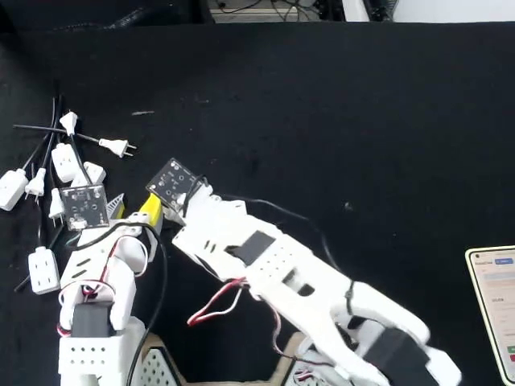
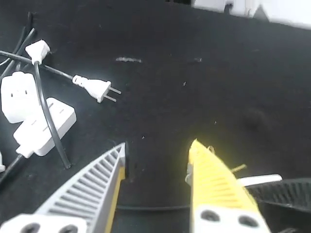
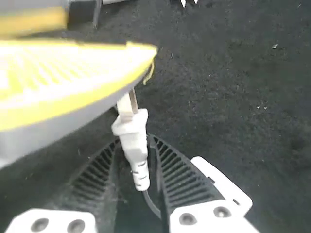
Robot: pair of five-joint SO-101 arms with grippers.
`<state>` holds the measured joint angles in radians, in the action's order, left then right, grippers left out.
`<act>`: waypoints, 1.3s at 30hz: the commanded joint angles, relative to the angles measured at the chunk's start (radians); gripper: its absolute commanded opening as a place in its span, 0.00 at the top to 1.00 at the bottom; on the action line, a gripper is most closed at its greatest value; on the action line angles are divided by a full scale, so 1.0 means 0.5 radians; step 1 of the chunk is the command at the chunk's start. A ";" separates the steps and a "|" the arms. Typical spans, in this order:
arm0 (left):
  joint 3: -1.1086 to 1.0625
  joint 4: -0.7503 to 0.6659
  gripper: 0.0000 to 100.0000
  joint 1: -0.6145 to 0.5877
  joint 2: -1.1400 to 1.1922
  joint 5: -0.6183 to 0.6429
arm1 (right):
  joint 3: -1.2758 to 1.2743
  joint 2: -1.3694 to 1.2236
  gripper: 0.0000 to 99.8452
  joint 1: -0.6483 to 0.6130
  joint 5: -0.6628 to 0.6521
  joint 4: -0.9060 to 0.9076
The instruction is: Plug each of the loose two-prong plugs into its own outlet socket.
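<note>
Holding a white plug point(image 3: 131, 133) tight, the right pincer point(image 3: 135, 141) sits beside the left pincer point(image 2: 158, 145), which is spread wide.

Black bench point(image 1: 338, 112) across the whole shot. Over at the left edge, a tangle of black cords point(image 1: 48, 131), white outlet sockets point(image 1: 64, 161) and plugs. Just beside the pile, loose two-prong plug point(image 1: 117, 146), prongs pointing right. Bottom left, left arm point(image 1: 96, 273), gripper point(image 1: 133, 211) spread, one finger grey, one yellow. Slanting in from lower right, right arm point(image 1: 282, 265), tip close beside that yellow finger. Far right edge, lit phone point(image 1: 492, 310).
</note>
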<state>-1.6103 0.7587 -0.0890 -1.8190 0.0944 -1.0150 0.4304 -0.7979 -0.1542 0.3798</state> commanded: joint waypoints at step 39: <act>-0.112 -0.064 0.78 0.103 -0.009 -0.077 | -0.189 0.431 0.99 -0.141 0.249 -0.117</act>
<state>-1.6671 0.7327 -0.0614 -1.8267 0.0698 -1.1270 0.5915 -0.8531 -0.0391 0.3598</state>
